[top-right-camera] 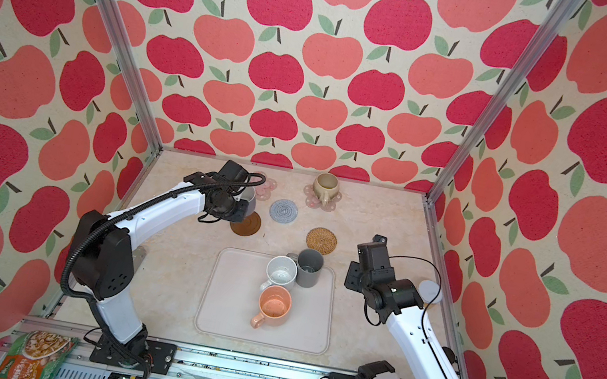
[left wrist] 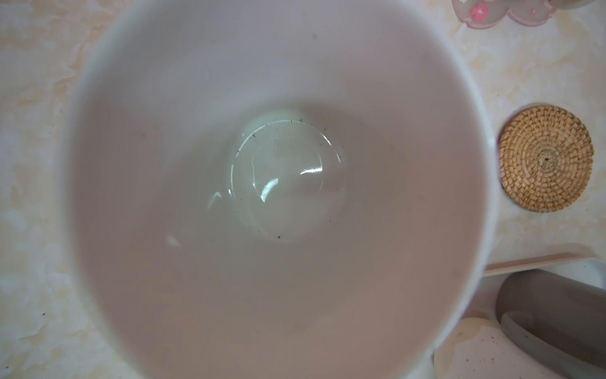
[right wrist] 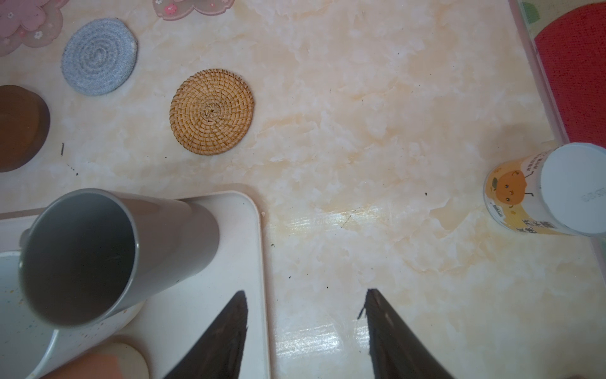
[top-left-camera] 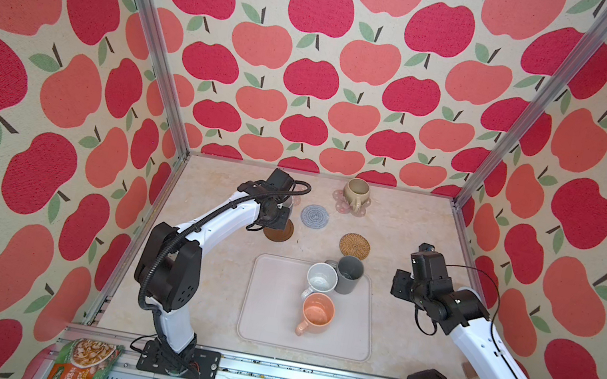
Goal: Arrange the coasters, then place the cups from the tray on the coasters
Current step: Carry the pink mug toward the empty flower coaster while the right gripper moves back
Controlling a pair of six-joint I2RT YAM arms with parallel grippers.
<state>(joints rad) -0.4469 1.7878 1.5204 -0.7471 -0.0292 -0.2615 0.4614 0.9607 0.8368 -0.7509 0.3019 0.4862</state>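
Left pincer (top-right-camera: 240,209), nearly closed, grips the lavender-grey mug (top-right-camera: 250,198) directly under its wrist, close to the dark brown coaster (top-right-camera: 249,225); the mug is upright, axis vertical, mouth upward.

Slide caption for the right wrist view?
Right gripper, fingers open, beside the tray; grey mug on it, rattan coaster bare.

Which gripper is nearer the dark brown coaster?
Left. The left gripper, holding a mug, is at the dark brown coaster; the right gripper hovers open over the right edge of the tray.
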